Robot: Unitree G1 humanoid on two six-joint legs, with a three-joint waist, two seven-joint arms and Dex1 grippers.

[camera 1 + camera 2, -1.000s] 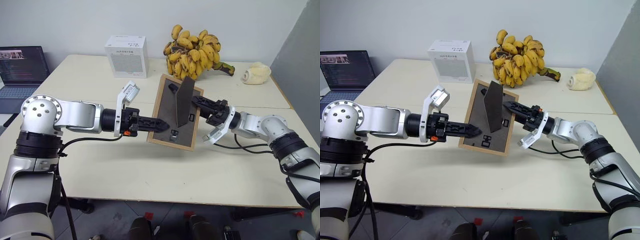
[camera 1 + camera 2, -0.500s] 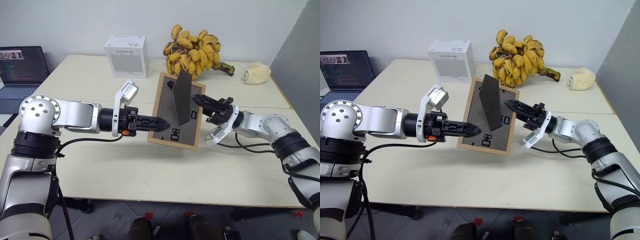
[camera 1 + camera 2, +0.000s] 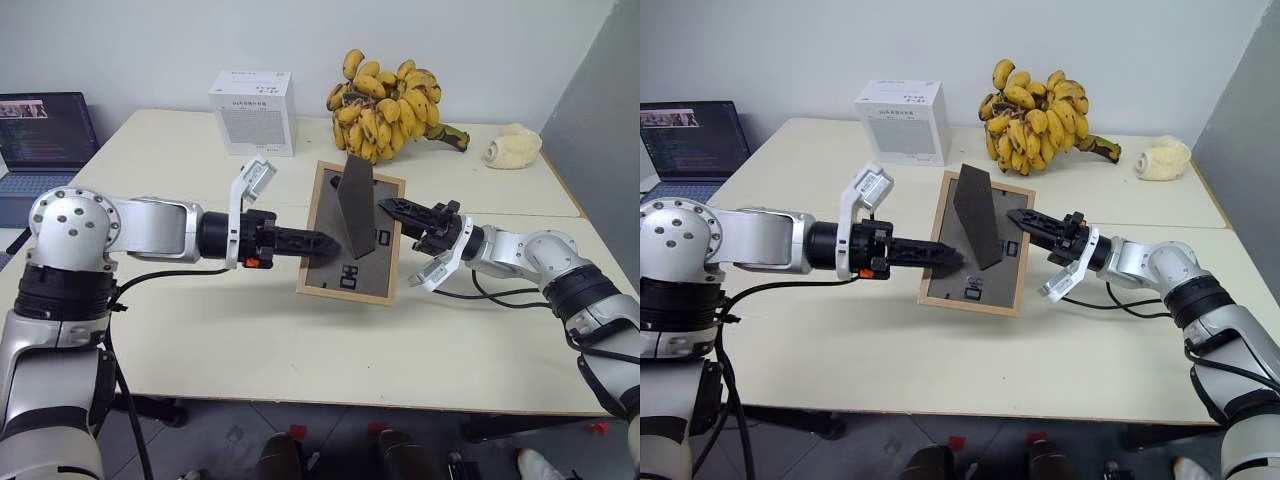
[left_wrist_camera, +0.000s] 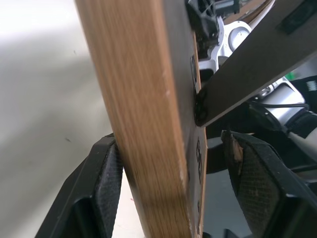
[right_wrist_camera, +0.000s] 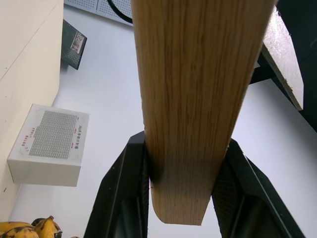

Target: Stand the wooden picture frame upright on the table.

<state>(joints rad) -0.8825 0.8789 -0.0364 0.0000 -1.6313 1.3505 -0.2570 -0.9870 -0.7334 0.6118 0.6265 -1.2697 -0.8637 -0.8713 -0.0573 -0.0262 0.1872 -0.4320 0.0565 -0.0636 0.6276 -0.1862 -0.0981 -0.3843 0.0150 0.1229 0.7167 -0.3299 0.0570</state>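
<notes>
Cream table [image 3: 250, 340] stands by a white wall, with a white box [image 3: 252, 112] at 11 o'clock and bananas [image 3: 390, 105] at 12. Mid-table, the wooden picture frame [image 3: 350, 235] is up off the top, its dark back showing. The left gripper [image 3: 325, 243] reaches in from 9, fingers wide, one pad [image 4: 106, 183] touching. The right gripper [image 3: 392, 208] from 3 pinches the frame's edge.

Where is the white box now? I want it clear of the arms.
In the left eye view, the white box stands at the table's far edge, left of the bananas, behind the left gripper.
</notes>
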